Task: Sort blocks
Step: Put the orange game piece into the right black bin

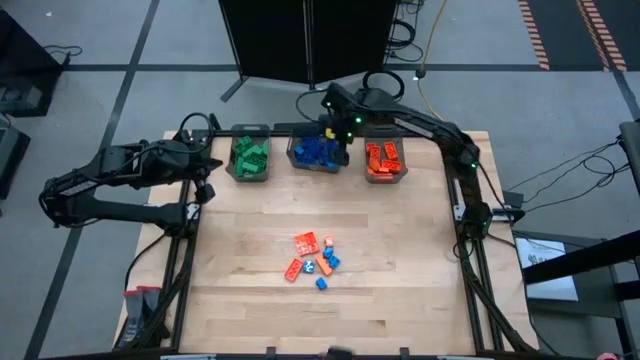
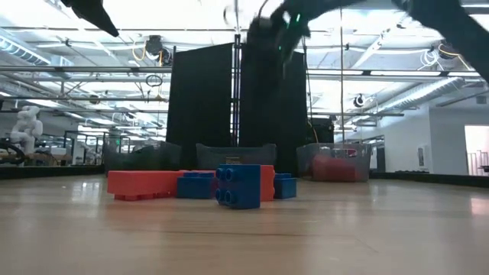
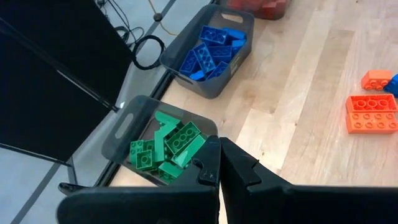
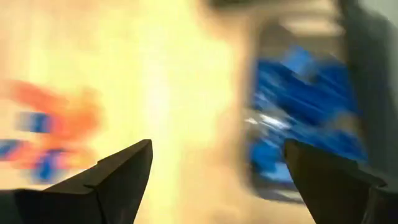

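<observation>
Loose blue and orange-red blocks (image 1: 312, 258) lie in a small cluster on the middle of the wooden table; the low view shows them close up (image 2: 238, 186). Three grey bins stand along the far edge, holding green blocks (image 1: 248, 157), blue blocks (image 1: 316, 152) and orange-red blocks (image 1: 385, 160). My right gripper (image 4: 214, 162) hangs open above the blue bin (image 4: 305, 106) with nothing between its fingers. My left gripper (image 3: 219, 168) is shut and empty, held in the air at the table's left side, just left of the green bin (image 3: 163, 146).
Bare wood lies all around the cluster, toward the near, left and right edges. A dark screen (image 2: 233, 99) stands behind the bins beyond the far edge. Cables lie on the floor to the right of the table (image 1: 560, 180).
</observation>
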Motion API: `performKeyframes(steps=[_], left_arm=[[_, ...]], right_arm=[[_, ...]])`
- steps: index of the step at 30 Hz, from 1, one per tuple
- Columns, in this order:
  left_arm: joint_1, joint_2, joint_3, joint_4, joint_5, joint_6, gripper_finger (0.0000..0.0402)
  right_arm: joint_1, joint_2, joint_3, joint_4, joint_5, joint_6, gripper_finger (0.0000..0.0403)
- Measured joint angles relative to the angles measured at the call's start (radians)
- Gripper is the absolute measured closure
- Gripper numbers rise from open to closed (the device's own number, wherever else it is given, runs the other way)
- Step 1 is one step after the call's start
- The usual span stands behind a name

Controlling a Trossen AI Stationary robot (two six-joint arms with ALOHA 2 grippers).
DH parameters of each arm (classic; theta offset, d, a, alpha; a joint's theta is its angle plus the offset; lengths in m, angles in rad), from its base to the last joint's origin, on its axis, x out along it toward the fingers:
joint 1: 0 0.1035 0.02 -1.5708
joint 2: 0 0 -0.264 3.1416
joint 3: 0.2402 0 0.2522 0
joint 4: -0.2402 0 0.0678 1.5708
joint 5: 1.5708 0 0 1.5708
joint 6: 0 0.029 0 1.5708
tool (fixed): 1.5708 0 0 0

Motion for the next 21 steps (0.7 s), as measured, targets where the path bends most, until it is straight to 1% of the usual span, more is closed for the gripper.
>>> performKeyframes(steps=[2,3,6,9,13,15,21], left_arm=[[0.000,0.000,0.000,0.000,0.000,0.000,0.0402],[0.000,0.000,0.000,0.000,0.000,0.000,0.0402],[0.000,0.000,0.000,0.000,0.000,0.000,0.0402],[0.000,0.000,0.000,0.000,0.000,0.001,0.0402],[0.000,0.000,0.000,0.000,-0.001,0.001,0.0402],[0.000,0.000,0.000,0.000,-0.001,0.003,0.0402],[0.000,-0.002,0.000,-0.002,0.015,0.006,0.0402]], right_arm=[[0.047,-0.046,0.001,0.004,-0.080,0.029,0.0046],[0.076,-0.070,0.001,-0.001,-0.085,0.030,0.0046],[0.172,-0.100,0.001,-0.012,-0.048,0.013,0.0046],[0.257,-0.097,-0.001,0.009,0.002,0.003,0.0046],[0.345,-0.060,-0.013,0.112,0.072,-0.057,0.0046],[0.372,-0.031,-0.016,0.153,0.076,-0.074,0.0046],[0.416,0.066,-0.016,0.143,0.076,-0.095,0.0046]])
